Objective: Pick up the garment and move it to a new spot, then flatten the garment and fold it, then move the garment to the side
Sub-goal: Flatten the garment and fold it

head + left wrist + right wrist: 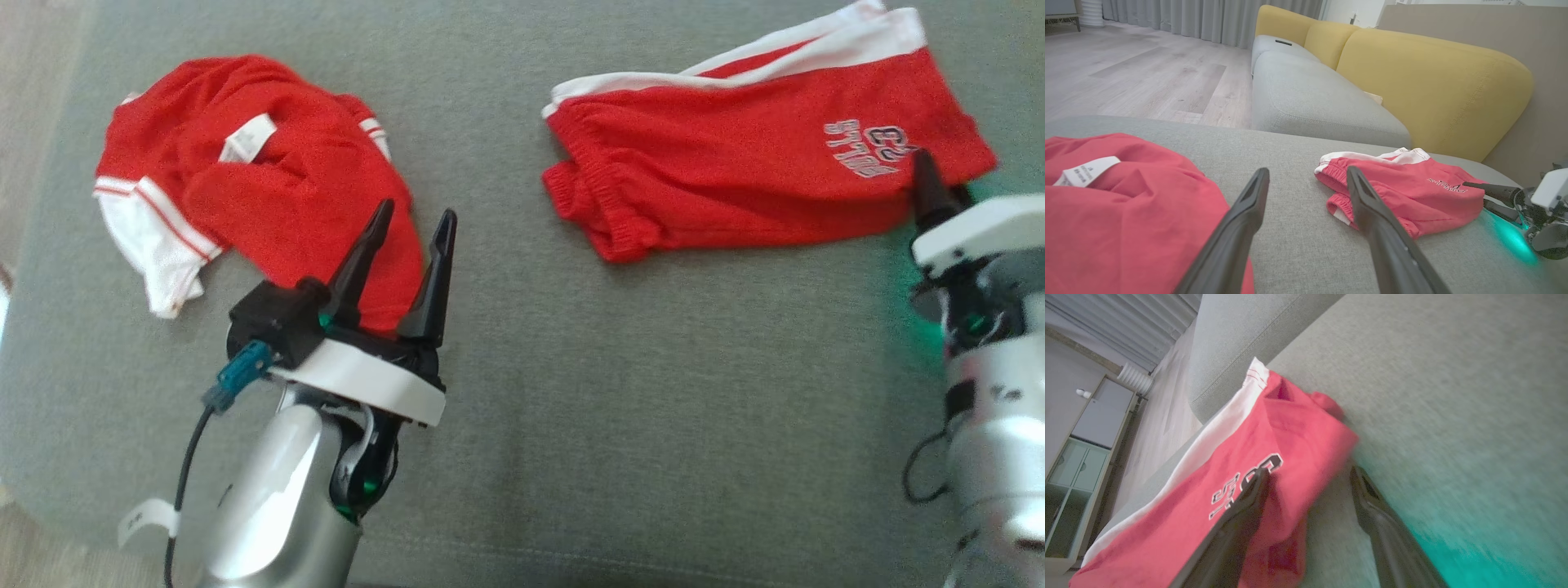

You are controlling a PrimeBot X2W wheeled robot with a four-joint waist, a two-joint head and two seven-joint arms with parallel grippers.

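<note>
Well, both claws stand wide apart, nothing held. Left gripper (415,211) hangs over the near edge of the crumpled red jersey (269,171), which lies on the left of the grey cushion (506,367). Right gripper (1309,473) straddles a corner of the folded red shorts (735,163), one finger over the lettering. The shorts lie flat at the cushion's far right.

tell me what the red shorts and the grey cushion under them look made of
Red shorts: soft knit fabric, probably cotton or a jersey blend, matte; it wrinkles and has a gathered ribbed waistband. Grey cushion: woven upholstery cloth, matte, with a fine speckled weave and a stitched seam.
</note>
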